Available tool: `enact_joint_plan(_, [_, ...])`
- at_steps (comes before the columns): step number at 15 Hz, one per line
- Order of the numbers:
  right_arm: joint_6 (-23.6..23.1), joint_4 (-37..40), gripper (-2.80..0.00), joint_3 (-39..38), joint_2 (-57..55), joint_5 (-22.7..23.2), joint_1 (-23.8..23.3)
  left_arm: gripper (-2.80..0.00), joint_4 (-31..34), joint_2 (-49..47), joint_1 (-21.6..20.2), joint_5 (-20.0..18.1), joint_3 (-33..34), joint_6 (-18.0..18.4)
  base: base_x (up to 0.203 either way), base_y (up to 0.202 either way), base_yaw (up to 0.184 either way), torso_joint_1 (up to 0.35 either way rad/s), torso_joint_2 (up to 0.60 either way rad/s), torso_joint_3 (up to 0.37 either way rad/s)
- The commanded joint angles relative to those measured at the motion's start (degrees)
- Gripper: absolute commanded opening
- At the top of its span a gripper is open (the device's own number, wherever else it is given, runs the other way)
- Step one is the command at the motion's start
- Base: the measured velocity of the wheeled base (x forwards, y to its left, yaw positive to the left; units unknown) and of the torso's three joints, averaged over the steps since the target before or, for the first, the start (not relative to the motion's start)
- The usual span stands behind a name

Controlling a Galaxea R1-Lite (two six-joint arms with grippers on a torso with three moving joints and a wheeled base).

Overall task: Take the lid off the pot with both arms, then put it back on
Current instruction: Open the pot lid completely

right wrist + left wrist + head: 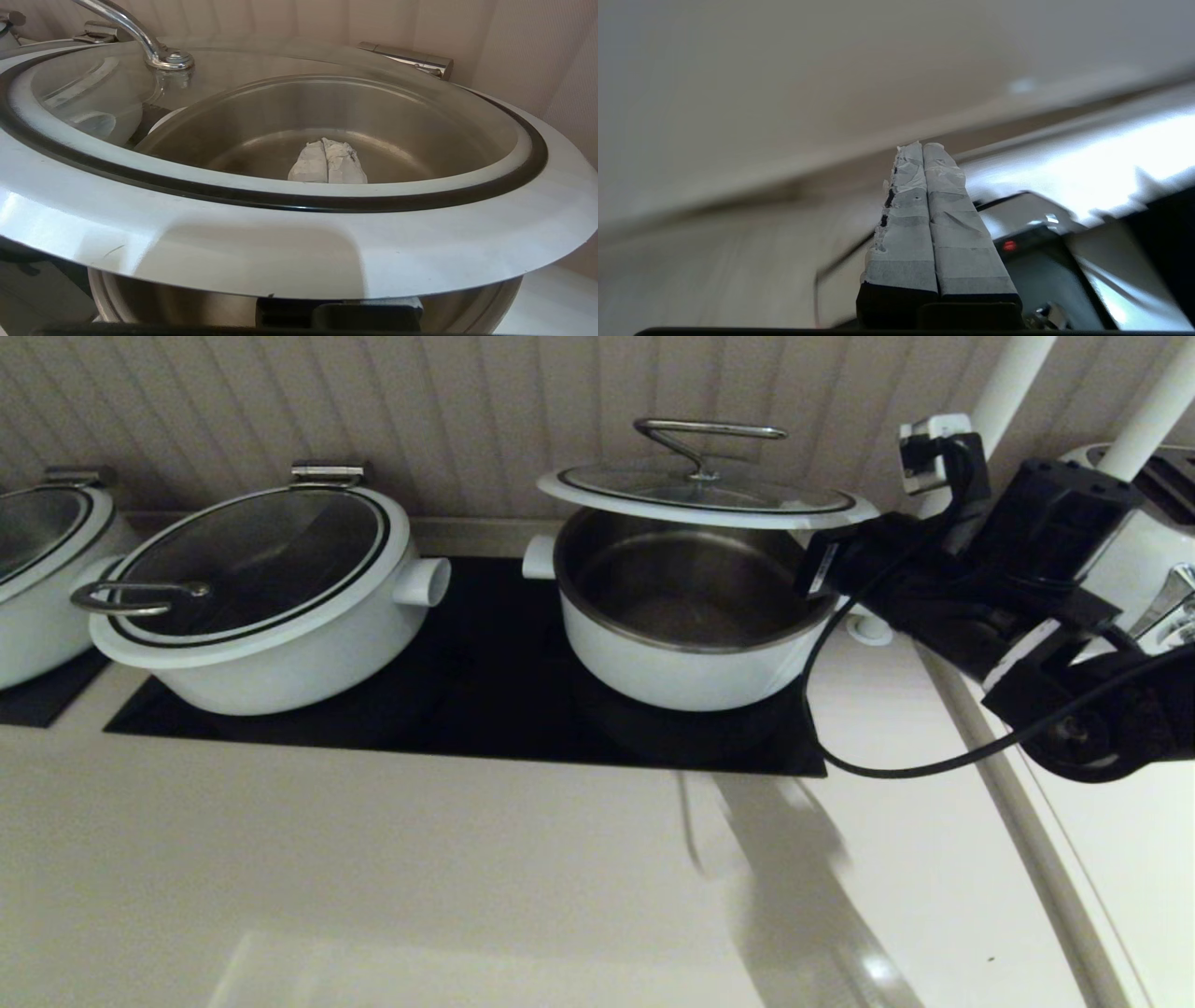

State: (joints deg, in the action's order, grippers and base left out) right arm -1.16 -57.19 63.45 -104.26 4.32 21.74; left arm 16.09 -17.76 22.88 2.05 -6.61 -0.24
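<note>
The lid (707, 490), glass with a white rim and a steel bar handle, hangs tilted a little above the open white pot (691, 663) on the black hob. My right gripper (814, 565) reaches in under the lid's right edge. In the right wrist view its taped fingertips (327, 161) are pressed together beneath the glass, and the lid's white rim (299, 247) lies across the fingers. The pot's steel wall (467, 303) shows below. My left gripper (922, 149) is shut and empty, away from the pot and out of the head view.
A wider white pot with a loop-handled lid (261, 597) stands to the left on the black hob (485, 709). Another pot (37, 569) is at the far left. A white appliance (1148, 551) stands behind my right arm. The ribbed wall is close behind.
</note>
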Motion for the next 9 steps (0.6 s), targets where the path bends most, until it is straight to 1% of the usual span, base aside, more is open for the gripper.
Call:
enact_joint_plan(1, [0.0, -0.5, -2.8, -0.1, -0.2, 0.0, 0.0, -2.8, 0.1, -5.4, -10.2, 0.0, 0.1, 0.0, 0.0, 0.0, 0.0, 0.0, 0.0, 0.0])
enact_joint_plan(3, [0.1, -0.5, -2.8, 0.0, -0.2, 0.0, 0.0, -2.8, 0.1, -0.5, -13.2, 0.0, 0.1, 0.2, 0.0, 0.0, 0.0, 0.0, 0.0, 0.0])
enact_joint_plan(4, [0.1, -0.5, -2.8, 0.0, -0.2, 0.0, 0.0, -2.8, 0.0, 1.4, -15.6, 0.0, 0.2, -0.1, 0.0, 0.0, 0.0, 0.0, 0.0, 0.0])
enact_joint_plan(8, [0.0, -0.4, -2.8, 0.0, 0.0, 0.0, 0.0, -2.8, -1.1, 1.6, -16.0, 0.1, 0.5, -0.4, 0.0, 0.0, 0.0, 0.0, 0.0, 0.0])
enact_joint_plan(9, [0.0, -0.5, -2.8, 0.0, 0.0, 0.0, 0.0, -2.8, -0.9, 1.6, -17.4, 0.0, 0.4, -0.3, 0.0, 0.0, 0.0, 0.0, 0.0, 0.0])
